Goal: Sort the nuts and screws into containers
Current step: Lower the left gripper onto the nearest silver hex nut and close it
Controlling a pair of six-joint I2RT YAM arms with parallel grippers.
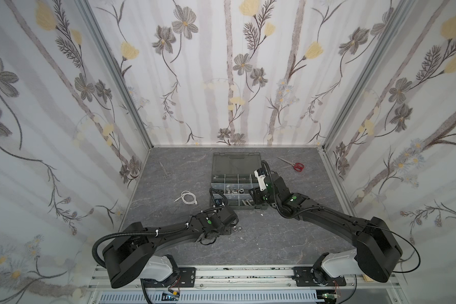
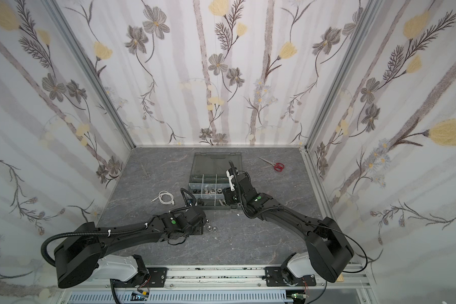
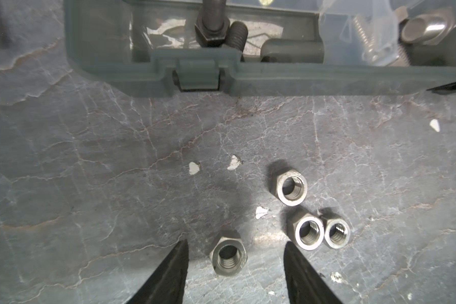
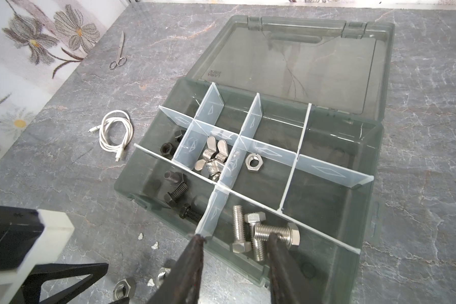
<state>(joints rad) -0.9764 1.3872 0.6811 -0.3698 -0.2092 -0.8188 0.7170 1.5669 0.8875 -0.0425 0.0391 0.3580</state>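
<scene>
My left gripper point(image 3: 236, 248) stands open low over the table, and a silver nut point(image 3: 229, 257) lies between its fingers untouched. Three more silver nuts point(image 3: 292, 190) lie just beside it, in front of the dark grey case point(image 3: 248, 79). In both top views this gripper point(image 1: 231, 228) is near the case's front left corner. My right gripper point(image 4: 236, 238) is open and holds nothing, hovering over the case's front edge by the containers. Silver screws point(image 4: 274, 234) fill one front compartment and black screws point(image 4: 175, 194) its neighbour. Wing nuts point(image 4: 212, 160), one silver nut point(image 4: 252, 162) and black nuts point(image 4: 166, 148) sit in the middle row.
The case's smoky lid point(image 1: 234, 162) lies open toward the back wall. Red-handled scissors point(image 1: 296, 165) lie at the back right, slim silver scissors point(image 1: 165, 171) at the back left. A coiled white cable point(image 1: 187, 197) lies left of the case. White flecks point(image 3: 194, 168) dot the table.
</scene>
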